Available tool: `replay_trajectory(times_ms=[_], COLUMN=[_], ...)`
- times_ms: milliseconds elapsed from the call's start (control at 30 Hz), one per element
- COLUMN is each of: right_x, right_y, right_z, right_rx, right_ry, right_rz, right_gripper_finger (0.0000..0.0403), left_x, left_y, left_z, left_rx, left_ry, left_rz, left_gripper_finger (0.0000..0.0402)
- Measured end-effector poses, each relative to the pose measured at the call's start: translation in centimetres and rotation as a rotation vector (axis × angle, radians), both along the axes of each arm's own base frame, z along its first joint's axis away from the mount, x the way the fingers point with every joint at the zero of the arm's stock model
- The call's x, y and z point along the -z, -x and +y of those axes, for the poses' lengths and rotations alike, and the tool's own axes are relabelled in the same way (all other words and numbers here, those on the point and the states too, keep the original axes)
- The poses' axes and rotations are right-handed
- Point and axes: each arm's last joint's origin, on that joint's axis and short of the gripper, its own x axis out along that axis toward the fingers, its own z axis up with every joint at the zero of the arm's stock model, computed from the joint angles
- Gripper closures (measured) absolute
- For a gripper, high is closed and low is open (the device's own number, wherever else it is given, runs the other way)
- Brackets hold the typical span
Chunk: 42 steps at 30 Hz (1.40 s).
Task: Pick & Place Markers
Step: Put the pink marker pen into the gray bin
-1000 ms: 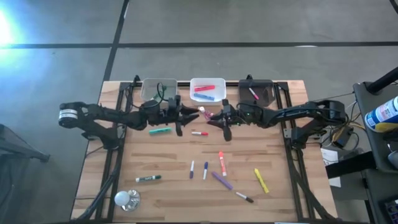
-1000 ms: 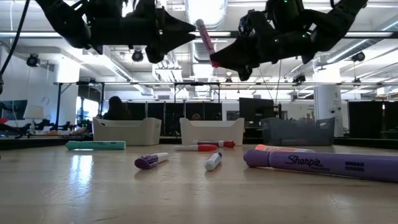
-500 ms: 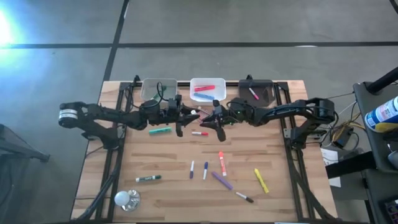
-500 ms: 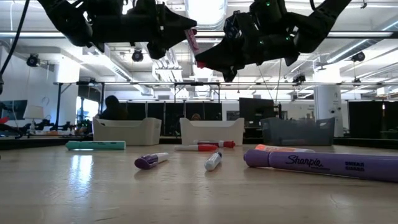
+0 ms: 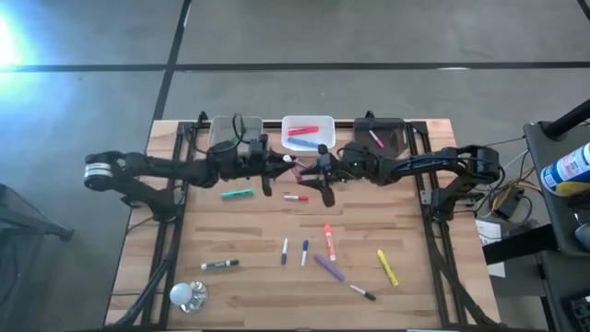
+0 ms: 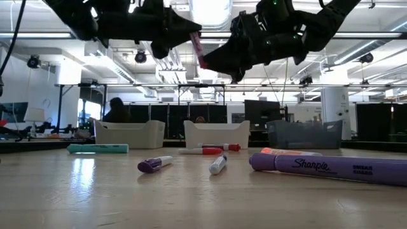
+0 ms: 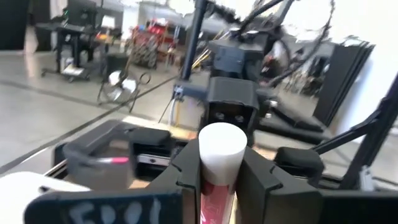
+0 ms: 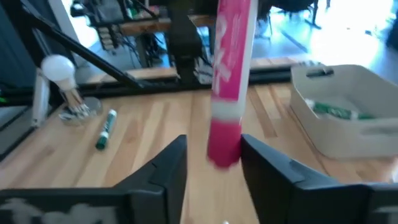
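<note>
High: left gripper (image 5: 279, 164) and right gripper (image 5: 312, 172) meet tip to tip above the table centre, just near of the white bin (image 5: 307, 132). A pink marker (image 5: 294, 164) bridges them, which looks like a mid-air handover.

Low: marker (image 6: 196, 48) hangs tilted between both grippers, well clear of the tabletop. Purple marker (image 6: 331, 168) in the foreground reads "Sharpie".

Left wrist: left fingers (image 7: 186, 171) are clamped on the marker's white end (image 7: 219, 155), so the grip looks secure.

Right wrist: right fingers (image 8: 171, 165) flank the pink end (image 8: 225, 81) with visible gaps, spread apart, not gripping. Barrel print is unreadable. Green marker (image 8: 104, 129) and light bulb (image 8: 59, 67) sit beyond.
</note>
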Motion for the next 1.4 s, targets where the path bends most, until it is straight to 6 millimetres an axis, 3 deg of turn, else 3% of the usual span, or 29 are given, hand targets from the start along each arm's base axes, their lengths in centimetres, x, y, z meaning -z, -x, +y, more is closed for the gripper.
replay_trajectory(times_ms=[267, 500, 667, 933, 1133, 1400], right_x=[1.3, 2.4, 2.8, 2.9, 2.9, 2.9], right_y=[0.8, 1.4, 1.6, 1.7, 1.7, 1.7], right_z=[-0.4, -0.4, -0.4, -0.4, -0.4, -0.4], right_rx=[0.007, 0.028, 0.023, 0.018, 0.012, 0.008], right_ry=[0.001, 0.046, 0.065, 0.077, 0.091, 0.102], right_rz=[0.148, 0.258, 0.279, 0.281, 0.279, 0.279], right_gripper_finger=[0.0228, 0.0268, 0.0312, 0.0363, 0.0369, 0.0369], left_x=[-2.9, -3.5, -1.4, 3.2, 5.8, 7.8], left_y=[1.8, 4.5, 6.0, 7.6, 7.1, 6.3], left_z=[2.4, 6.1, 10.0, 15.7, 17.4, 18.3], left_rx=[-0.194, -0.528, -0.683, -0.79, -0.735, -0.704], left_ry=[-0.024, 0.027, 0.08, 0.174, 0.243, 0.276], left_rz=[0.199, 0.538, 0.733, 0.933, 1.014, 1.089], left_gripper_finger=[0.0344, 0.0344, 0.0344, 0.0344, 0.0344, 0.0344])
